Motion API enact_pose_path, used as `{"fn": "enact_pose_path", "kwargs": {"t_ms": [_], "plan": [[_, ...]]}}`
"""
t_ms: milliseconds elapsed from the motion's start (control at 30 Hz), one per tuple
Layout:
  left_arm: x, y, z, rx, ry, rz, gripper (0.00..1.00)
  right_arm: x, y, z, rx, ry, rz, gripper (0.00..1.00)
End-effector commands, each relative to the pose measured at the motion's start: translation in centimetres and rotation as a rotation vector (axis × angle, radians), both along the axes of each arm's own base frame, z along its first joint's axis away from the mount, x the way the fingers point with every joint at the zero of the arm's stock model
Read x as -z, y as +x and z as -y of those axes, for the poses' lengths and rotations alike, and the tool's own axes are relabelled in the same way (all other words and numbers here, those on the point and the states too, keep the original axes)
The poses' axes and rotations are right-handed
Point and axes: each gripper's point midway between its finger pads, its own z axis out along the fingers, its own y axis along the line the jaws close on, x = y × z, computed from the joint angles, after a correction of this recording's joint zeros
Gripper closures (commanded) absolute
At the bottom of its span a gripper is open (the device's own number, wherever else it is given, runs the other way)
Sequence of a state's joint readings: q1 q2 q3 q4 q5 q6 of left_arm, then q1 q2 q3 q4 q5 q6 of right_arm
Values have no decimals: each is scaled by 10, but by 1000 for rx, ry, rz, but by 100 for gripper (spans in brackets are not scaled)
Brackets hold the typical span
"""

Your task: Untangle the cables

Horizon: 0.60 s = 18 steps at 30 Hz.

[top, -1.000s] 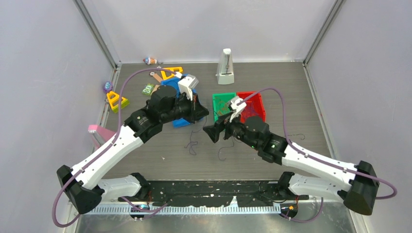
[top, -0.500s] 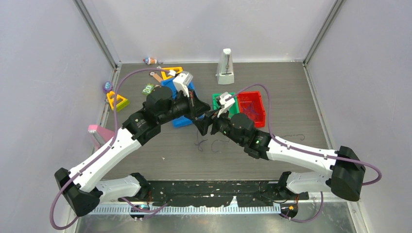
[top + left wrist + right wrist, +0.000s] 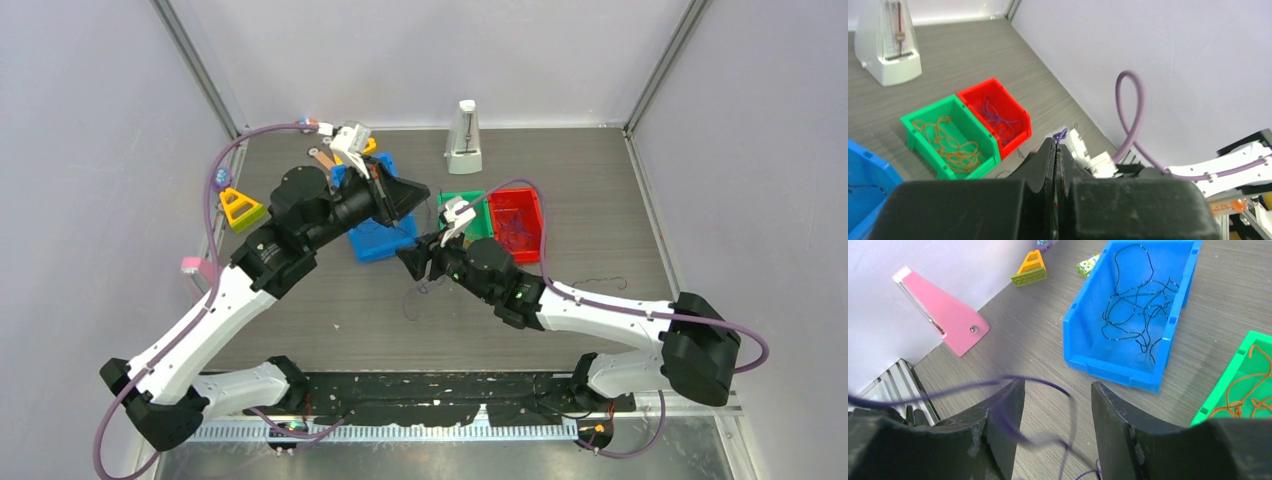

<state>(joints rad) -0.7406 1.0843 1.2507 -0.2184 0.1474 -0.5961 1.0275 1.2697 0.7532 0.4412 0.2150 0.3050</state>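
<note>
Across the grey wood-grain surface (image 3: 600, 200) sit a blue plastic bin (image 3: 1083, 335) of black cables (image 3: 1135, 315), a green bin (image 3: 913, 127) of orange cables (image 3: 948, 145), and a red bin (image 3: 1020, 122) of purple ones. The left hand (image 3: 1054, 142) is pinched tight on a thin purple cable (image 3: 1061, 134). The right hand (image 3: 1057, 387) has its jaws apart, with a purple strand (image 3: 1038, 381) between them.

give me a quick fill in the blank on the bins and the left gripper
1. The cables in the blue bin are ___.
2. The green bin holds ___ cables.
3. The red bin holds ___ cables.
4. The left gripper is ___ on a purple cable.

Missing words: black; orange; purple; shut
</note>
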Motion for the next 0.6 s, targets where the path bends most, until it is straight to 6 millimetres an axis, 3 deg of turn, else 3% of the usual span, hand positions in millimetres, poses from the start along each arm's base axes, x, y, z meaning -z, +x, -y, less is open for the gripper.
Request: {"fn": "enact_pose_path", "kwargs": {"t_ms": [0,200,400,567], "plan": [[-49,7,-6,-23,-102,88,100,3,1,-2,4,8,25,45],[-54,16,-11,-48,-102,94,100,21,-6,3,-14,-12,11,60],[-45,26,-17,-83,-100,73,100,22,-10,11,-12,-6,10,91],[-28,41,-28,-129,-72,28,100,19,-17,23,-8,0,7,95]]}}
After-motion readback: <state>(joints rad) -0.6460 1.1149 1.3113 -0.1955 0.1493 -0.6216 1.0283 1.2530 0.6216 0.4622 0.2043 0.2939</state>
